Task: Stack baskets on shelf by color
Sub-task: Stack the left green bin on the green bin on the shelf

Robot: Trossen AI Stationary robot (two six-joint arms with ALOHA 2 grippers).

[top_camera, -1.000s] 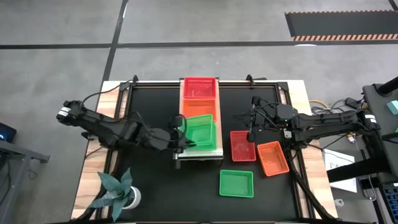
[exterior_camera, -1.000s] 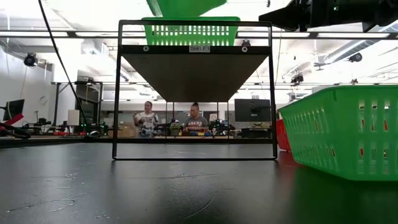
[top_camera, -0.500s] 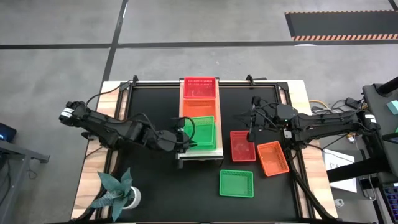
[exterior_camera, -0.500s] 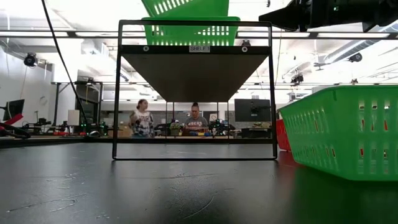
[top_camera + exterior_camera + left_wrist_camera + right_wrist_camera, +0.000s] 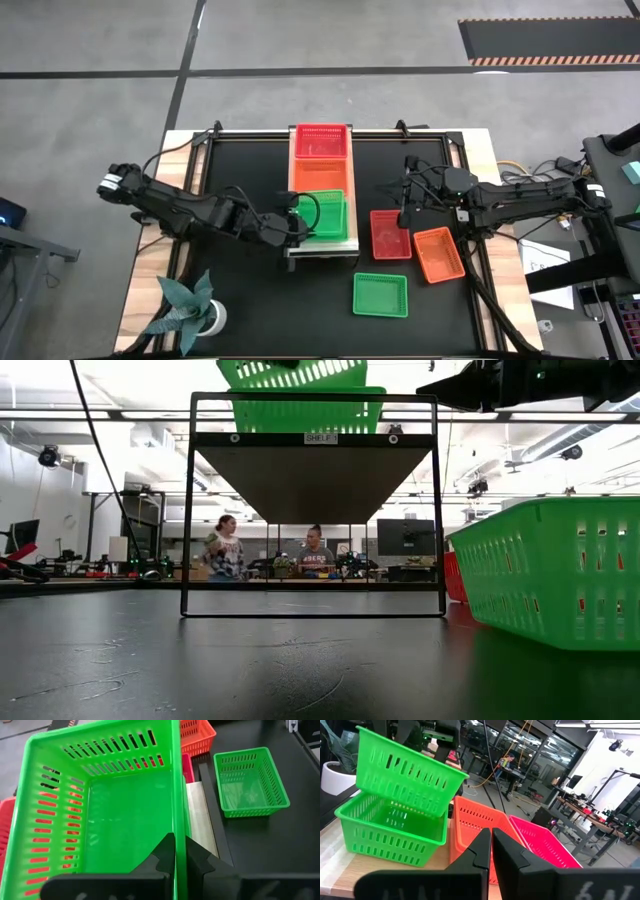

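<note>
The light-wood shelf (image 5: 322,246) carries a crimson-pink basket (image 5: 320,140) at its far end, an orange-red one (image 5: 318,172) in the middle and a green one (image 5: 390,830) at its near end. My left gripper (image 5: 295,225) is shut on a second green basket (image 5: 405,775), held tilted just over that green one. A crimson basket (image 5: 390,233), an orange basket (image 5: 438,254) and a green basket (image 5: 380,294) stand on the black table to the right of the shelf. My right gripper (image 5: 401,215) hovers shut above the crimson one and touches nothing. My left gripper pinches one side wall (image 5: 178,820) of the green basket at its rim, one finger (image 5: 166,851) inside the basket and one outside. The fingers point steeply down from above. The basket is tilted over the green basket on the shelf; whether the two touch I cannot tell.
The shelf board sits raised on a black metal frame (image 5: 310,460) with open room beneath it. A potted plant (image 5: 190,305) stands at the table's near left corner. Two people stand in the room behind the table in the low view.
My left gripper has moved a little toward the table's near edge and brought the green basket down over the green basket on the shelf. The held basket has turned from a skewed position to nearly square with the one below. The right arm has kept still.
</note>
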